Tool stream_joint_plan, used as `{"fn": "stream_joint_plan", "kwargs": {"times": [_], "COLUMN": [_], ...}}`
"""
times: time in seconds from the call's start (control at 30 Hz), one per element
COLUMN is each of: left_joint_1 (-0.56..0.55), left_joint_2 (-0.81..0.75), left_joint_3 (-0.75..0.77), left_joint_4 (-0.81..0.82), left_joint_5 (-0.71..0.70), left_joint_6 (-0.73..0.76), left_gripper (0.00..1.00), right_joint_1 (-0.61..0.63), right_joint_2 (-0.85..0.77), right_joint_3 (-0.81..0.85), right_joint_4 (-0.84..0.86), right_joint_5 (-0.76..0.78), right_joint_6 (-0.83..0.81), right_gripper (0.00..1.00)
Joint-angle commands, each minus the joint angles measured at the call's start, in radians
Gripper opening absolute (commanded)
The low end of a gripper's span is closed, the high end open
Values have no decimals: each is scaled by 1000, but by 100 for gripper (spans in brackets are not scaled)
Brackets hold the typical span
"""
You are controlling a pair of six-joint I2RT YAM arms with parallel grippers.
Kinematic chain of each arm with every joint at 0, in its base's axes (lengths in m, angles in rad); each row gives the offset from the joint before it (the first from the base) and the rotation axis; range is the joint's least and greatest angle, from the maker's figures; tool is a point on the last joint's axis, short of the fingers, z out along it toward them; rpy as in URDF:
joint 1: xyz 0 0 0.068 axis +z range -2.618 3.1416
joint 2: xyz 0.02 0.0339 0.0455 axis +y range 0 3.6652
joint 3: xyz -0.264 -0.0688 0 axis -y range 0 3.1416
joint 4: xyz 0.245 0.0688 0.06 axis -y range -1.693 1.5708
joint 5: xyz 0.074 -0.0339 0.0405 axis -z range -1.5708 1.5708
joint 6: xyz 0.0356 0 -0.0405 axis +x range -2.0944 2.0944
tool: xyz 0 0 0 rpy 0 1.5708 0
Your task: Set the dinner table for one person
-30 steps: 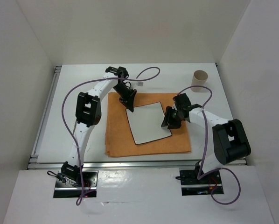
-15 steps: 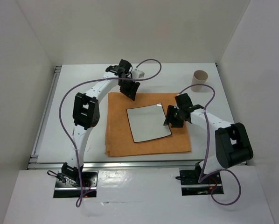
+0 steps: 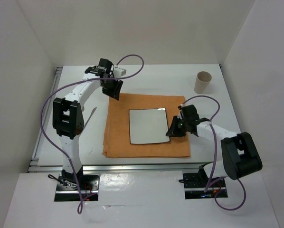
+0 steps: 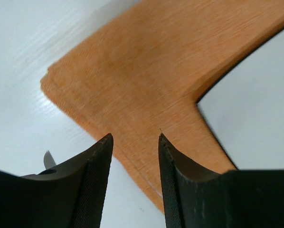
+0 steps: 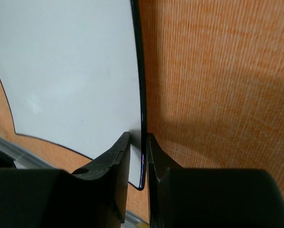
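Now the square white plate (image 3: pixel 148 126) lies straight on the orange cloth (image 3: pixel 118 137), its sides running with the cloth's edges, where a second ago it sat skewed with one corner swung toward the lower left of the frame. The cloth has also slid a little to the left on the counter (image 3: pixel 151 78), which fills the middle of the top view.

The left hand (image 3: pixel 114 89) has let go of the plate's upper-left corner and pulled back to the cloth's upper-left corner. Its wrist view shows the jaws half apart with nothing between them, only cloth and counter below.

The right hand (image 3: pixel 175 129) is at the plate's right edge, and its wrist view shows the fingers (image 5: pixel 118 156) drawn in narrow on the dark rim.

I judge the plate placed, with the right hand due to release it. A paper cup (image 3: pixel 203 82) stands alone at the upper right, well apart from the setting, probably the next piece.
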Motion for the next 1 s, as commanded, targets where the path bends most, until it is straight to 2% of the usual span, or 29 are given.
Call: {"fn": "stream_joint_plan", "kwargs": {"times": [0.0,0.13,0.3,0.6,0.8,0.97], "left_joint_1": [32,43,52,92,118,118], "left_joint_2": [-22,-42,-51,-42,-99,-79], "left_joint_3": [-49,-127,-185,-196,-247,-247], "left_joint_4": [5,35,55,43,66,66], "left_joint_5": [5,-25,-36,-15,-4,-4], "left_joint_6": [-21,-30,-39,-80,-81,-80], "left_gripper": [50,50,50,49,49,49], "right_joint_1": [1,1,1,1,1,1], "right_joint_2": [-41,-51,-51,72,-129,-150], "right_joint_3": [-65,-75,-96,-50,-102,-139], "right_joint_4": [16,39,100,122,134,197], "right_joint_5": [-70,-90,-162,-217,-213,-294], "right_joint_6": [-56,-67,-88,-142,7,116], "right_gripper": [8,0,0,0,0,0]}}
